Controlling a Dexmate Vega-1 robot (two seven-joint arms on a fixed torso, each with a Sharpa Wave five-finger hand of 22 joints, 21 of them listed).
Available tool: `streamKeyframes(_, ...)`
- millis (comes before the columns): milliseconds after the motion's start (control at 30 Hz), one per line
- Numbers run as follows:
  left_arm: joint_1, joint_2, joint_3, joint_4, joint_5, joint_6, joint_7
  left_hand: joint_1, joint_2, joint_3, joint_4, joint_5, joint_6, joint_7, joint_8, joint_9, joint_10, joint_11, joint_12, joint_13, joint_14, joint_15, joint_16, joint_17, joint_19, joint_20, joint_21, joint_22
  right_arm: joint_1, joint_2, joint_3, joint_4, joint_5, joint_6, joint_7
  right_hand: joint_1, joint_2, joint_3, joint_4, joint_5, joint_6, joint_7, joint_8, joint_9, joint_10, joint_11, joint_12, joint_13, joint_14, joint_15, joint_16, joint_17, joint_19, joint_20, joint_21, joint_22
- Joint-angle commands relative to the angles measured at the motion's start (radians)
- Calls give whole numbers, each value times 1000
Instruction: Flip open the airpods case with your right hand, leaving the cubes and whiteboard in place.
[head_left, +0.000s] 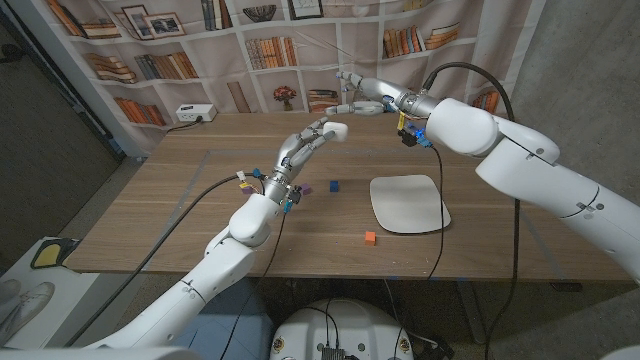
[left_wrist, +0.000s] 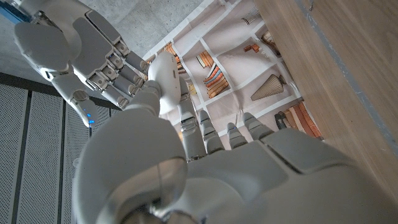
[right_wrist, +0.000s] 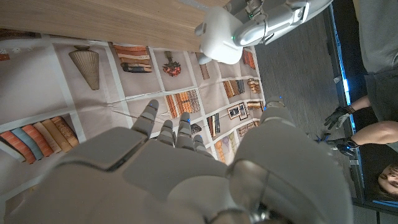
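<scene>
Looking from the head, airpods case: the white airpods case (head_left: 336, 130) is held up above the far middle of the table (head_left: 180, 200), at the fingertips of the left robot hand (head_left: 312, 140).
Left robot hand, head view: closed around the case, arm stretched up from the near left corner.
Right robot hand, head view: the right robot hand (head_left: 356, 92) hangs just beyond the case and a little higher, fingers apart and holding nothing.
Whiteboard, head view: the whiteboard (head_left: 408, 203) lies flat on the right half of the table, well apart from both hands.
Cubes, head view: a blue cube (head_left: 334, 186) and a purple cube (head_left: 306, 189) sit left of the whiteboard; an orange cube (head_left: 370, 238) sits nearer the front edge — none touching another.
Backdrop, head view: a printed bookshelf (head_left: 150, 40) stands behind the table.
Case, left wrist view: the case shows past the knuckles of the left robot hand, pinched at its fingertips.
Right robot hand, left wrist view: it hovers just beside the case with fingers loosely bent; whether they touch the case I cannot tell.
Case, right wrist view: the case is gripped by the left robot hand beyond the spread fingers of the right one, clear of them.
Lid: whether it is raised I cannot tell.
Person, right wrist view: a person (right_wrist: 376, 31) in grey is at the edge.
</scene>
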Motion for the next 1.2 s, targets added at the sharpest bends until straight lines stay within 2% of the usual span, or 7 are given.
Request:
streamKeyframes(33,-10,-22,14,49,-16,-46,-28,-4,8,-7,-1,9,59,-67,4,3,2,-4,3,4,0,-5,2,3,5,-2,6,3,50,8,-45,-4,-19,-42,31,1,6,5,-6,0,-61,8,5,2,-2,5,6,0,-2,6,9,2,-1,4,5,2)
streamKeyframes(400,-3,-29,15,57,-12,-61,-25,-5,8,-11,-1,13,61,-70,4,2,4,-4,4,5,0,-7,1,3,6,-2,7,3,76,19,-78,3,-36,-64,47,1,7,5,-7,0,-57,9,8,2,-6,8,6,0,-3,6,10,2,0,4,7,3)
streamKeyframes(533,-4,-29,16,56,-10,-62,-26,-5,8,-12,-1,14,60,-69,4,1,5,-5,4,5,1,-6,2,3,7,-2,7,3,79,21,-85,-1,-48,-72,45,5,11,8,-14,0,-61,8,10,2,-43,19,0,-2,-59,20,-5,2,-23,6,0,2)
streamKeyframes(667,-2,-27,16,52,-8,-58,-25,-5,8,-14,-1,16,60,-71,3,1,5,-5,4,5,1,-6,2,2,7,-2,7,3,86,19,-91,3,-53,-71,56,7,12,9,-15,0,-64,6,9,2,-49,20,0,-2,-65,19,-5,1,-27,6,0,2)
streamKeyframes(900,2,-28,16,53,-16,-60,-29,-6,9,-17,0,18,54,-74,1,0,8,-8,5,5,3,-6,2,2,9,0,7,3,105,20,-114,6,-78,-82,79,23,17,17,-26,2,-63,-3,12,2,-52,8,3,-3,-58,6,1,1,-17,-2,6,3)
streamKeyframes(1033,1,-31,16,56,-18,-65,-29,-7,9,-18,1,18,55,-74,1,0,7,-6,5,5,3,-5,2,2,9,0,7,3,112,22,-118,14,-84,-81,89,41,19,25,-36,3,-57,-20,16,2,-52,-3,7,-4,-60,1,3,1,-22,2,5,2)
streamKeyframes(1200,0,-32,17,56,-19,-63,-30,-7,10,-19,1,19,52,-73,0,0,6,-6,4,5,3,-5,2,2,9,0,7,3,116,24,-122,17,-94,-85,95,53,21,30,-43,3,-54,-26,18,2,-54,-10,8,-4,-63,-4,3,0,-25,2,4,2)
